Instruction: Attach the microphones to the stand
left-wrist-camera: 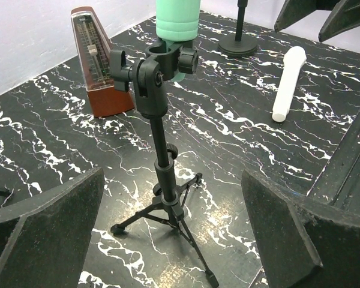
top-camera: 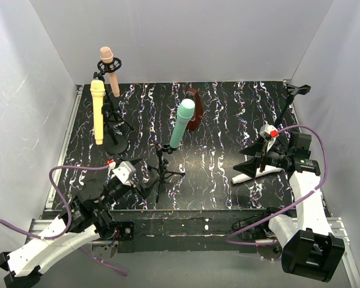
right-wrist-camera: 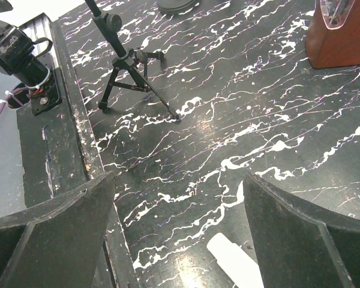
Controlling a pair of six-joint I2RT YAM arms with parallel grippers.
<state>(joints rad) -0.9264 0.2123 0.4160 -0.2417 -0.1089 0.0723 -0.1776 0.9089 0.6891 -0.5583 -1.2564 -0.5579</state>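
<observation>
The teal-green microphone [top-camera: 183,123] sits in the clip of a small tripod stand [top-camera: 162,171]; it also shows in the left wrist view [left-wrist-camera: 177,18]. The peach-pink microphone [top-camera: 108,69] and the pale yellow microphone [top-camera: 98,111] are held upright in stands at the back left. The white microphone [top-camera: 252,176] lies flat on the table; it also shows in the right wrist view [right-wrist-camera: 237,264]. My left gripper [left-wrist-camera: 174,240] is open and empty, facing the tripod [left-wrist-camera: 168,204]. My right gripper [right-wrist-camera: 180,234] is open and empty, well above the white microphone.
A brown metronome [top-camera: 194,108] stands behind the teal microphone. A bare stand [top-camera: 291,99] with an empty clip stands at the back right. A round stand base [left-wrist-camera: 237,45] shows beyond the tripod. White walls enclose the marbled black table [top-camera: 216,120].
</observation>
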